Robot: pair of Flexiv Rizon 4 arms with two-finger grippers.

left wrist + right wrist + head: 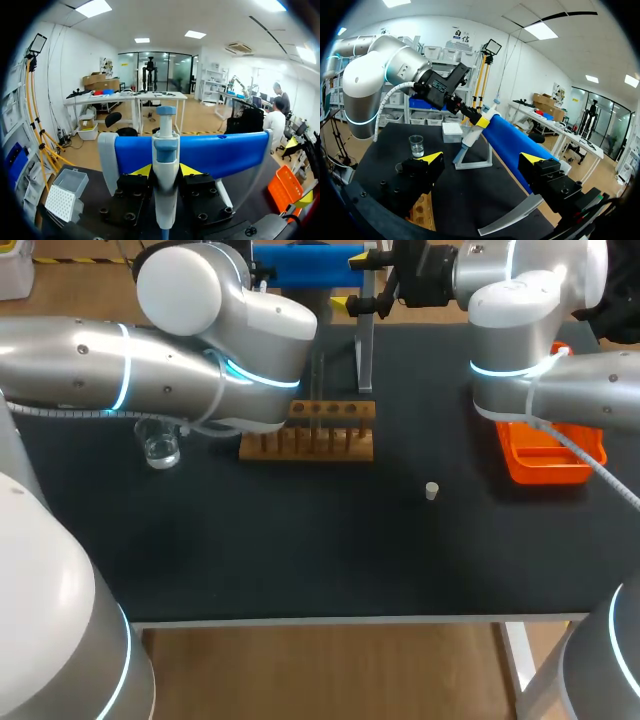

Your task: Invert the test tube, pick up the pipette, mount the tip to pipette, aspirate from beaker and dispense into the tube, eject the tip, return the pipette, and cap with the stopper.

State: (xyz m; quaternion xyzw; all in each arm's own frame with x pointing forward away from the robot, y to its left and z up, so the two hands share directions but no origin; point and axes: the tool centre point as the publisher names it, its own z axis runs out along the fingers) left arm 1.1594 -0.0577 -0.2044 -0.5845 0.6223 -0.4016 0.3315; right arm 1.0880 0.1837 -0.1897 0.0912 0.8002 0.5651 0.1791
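Observation:
The pipette [165, 150], white with blue ends, stands upright between the yellow tips of my left gripper [165, 172], which is shut on it in front of the blue bar of the stand [225, 152]. The right wrist view shows the same grip from the side: left gripper [479, 121] on the pipette [471, 135], above the grey stand foot [470, 162]. My right gripper [482, 159] hangs open and holds nothing, high at the back of the table [352, 304]. The small white stopper [431, 490] lies on the black mat. The wooden rack [308, 430] stands mid-table. I cannot make out the test tube.
A glass beaker [160, 448] stands left of the rack, partly under my left arm [230, 310]. An orange bin [550, 455] sits at the right under my right arm. A white tip box [65, 195] is at the back left.

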